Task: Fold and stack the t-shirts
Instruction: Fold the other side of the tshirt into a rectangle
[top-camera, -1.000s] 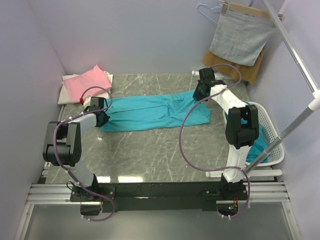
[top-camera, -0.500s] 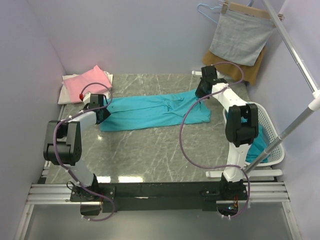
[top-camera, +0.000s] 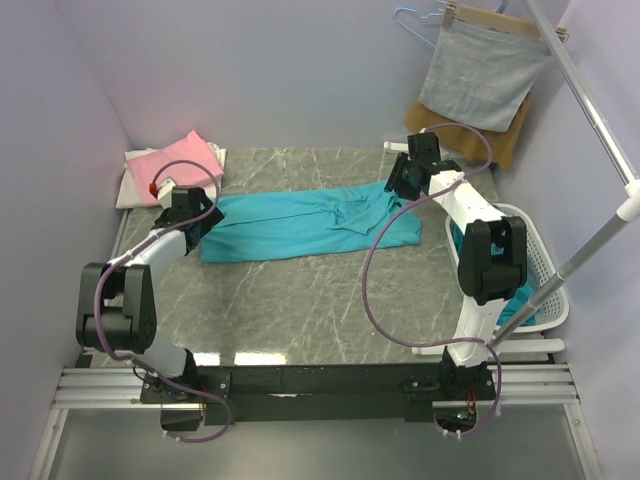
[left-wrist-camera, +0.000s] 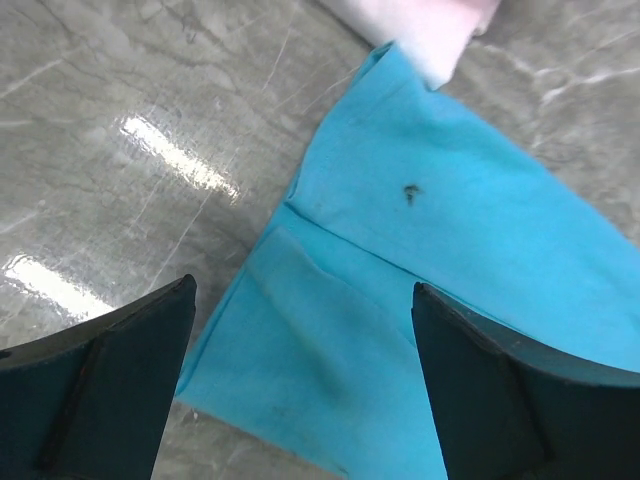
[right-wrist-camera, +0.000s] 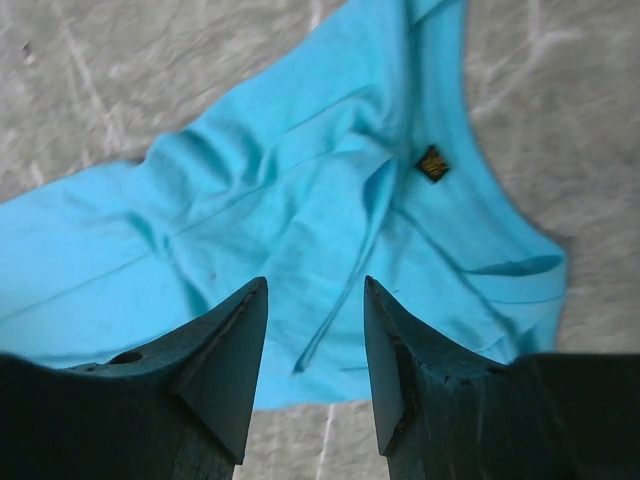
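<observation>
Both grippers have released the teal t-shirt (top-camera: 300, 222), which lies spread across the bench (top-camera: 300, 310) at centre frame. Left gripper (left-wrist-camera: 302, 290): fingers now spread wide above its left end. Right gripper (right-wrist-camera: 315, 287): fingers now parted above its collar end.

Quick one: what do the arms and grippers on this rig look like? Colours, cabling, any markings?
The left arm and right arm both have white link shells with black joint housings. A purple cable loops loosely along each. A small red marking sits near the left wrist. The left gripper and right gripper have dark, wedge-shaped fingers.
</observation>
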